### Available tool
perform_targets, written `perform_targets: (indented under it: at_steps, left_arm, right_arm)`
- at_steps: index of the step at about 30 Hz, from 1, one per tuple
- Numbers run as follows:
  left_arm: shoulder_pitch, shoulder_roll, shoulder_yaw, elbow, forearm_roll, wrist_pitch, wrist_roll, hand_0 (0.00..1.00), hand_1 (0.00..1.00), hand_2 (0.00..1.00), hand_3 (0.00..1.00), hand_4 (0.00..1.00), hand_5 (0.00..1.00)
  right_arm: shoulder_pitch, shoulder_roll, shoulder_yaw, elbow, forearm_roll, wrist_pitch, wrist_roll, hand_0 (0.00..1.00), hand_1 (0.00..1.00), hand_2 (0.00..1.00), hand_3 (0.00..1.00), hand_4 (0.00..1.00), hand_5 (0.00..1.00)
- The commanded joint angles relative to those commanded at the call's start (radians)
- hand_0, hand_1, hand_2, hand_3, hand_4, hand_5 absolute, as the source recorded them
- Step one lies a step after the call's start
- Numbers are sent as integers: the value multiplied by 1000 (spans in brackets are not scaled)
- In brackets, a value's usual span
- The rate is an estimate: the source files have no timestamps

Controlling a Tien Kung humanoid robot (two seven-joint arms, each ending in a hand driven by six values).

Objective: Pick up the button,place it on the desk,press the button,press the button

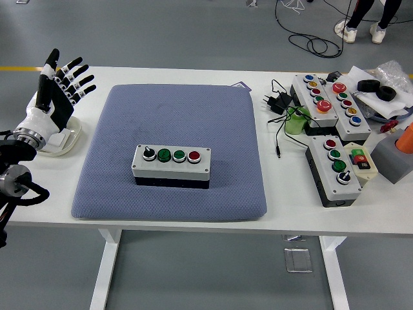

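Here, one button box [171,163] on mat [174,116], four controls; left hand [53,97] fingers [76,79] wide.

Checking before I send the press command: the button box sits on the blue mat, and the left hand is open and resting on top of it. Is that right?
Not quite. The button box does sit on the blue mat, and the left hand is open, but the head view shows it raised at the table's left edge, well clear of the box, not resting on it.
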Motion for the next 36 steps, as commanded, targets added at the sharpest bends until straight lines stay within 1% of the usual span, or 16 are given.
perform_targets:
  at_steps: [11,14,15,20,21,25,26,27,30,36]
  left_arm:
    - [2,7,-1,13,0,-12,4,824,861,916,899,821,998]
    - [1,7,-2,19,15,-13,3,824,861,916,899,821,998]
    - [1,7,-3,21,20,-12,3,879,873,919,899,818,998]
    - [1,8,-5,26,44,-3,1,879,873,919,899,818,998]
    - [1,8,-4,26,47,3,0,973,935,991,930,812,998]
    - [0,9,-4,26,51,16,-1,973,935,991,930,812,998]
    - [-1,9,-4,27,56,15,-1,973,935,991,930,812,998]
    - [-1,10,-4,27,58,14,-1,977,948,998,952,813,998]
    - [-3,11,-4,28,60,4,-1,977,948,998,952,813,998]
    - [-5,11,1,31,72,-1,3,977,953,998,951,812,998]
  right_arm:
    - [1,0,1,0,0,0,1,637,457,611,565,303,235]
    - [2,0,1,0,-1,0,0,637,457,611,565,303,235]
    - [2,0,0,0,-1,0,1,638,457,611,564,303,237]
    - [4,0,-1,0,3,-2,2,638,457,611,564,303,237]
    - [4,0,1,0,1,-1,2,638,458,611,565,304,234]
    - [4,-1,-2,0,3,-2,3,638,458,611,565,304,234]
    - [4,-1,-2,0,3,-2,3,638,458,611,565,304,234]
    - [4,-1,-2,0,4,-2,3,639,458,611,564,304,236]
    - [4,-1,-1,0,1,-1,3,639,458,611,564,304,236]
    - [3,-1,-1,0,3,-1,2,637,457,611,564,304,237]
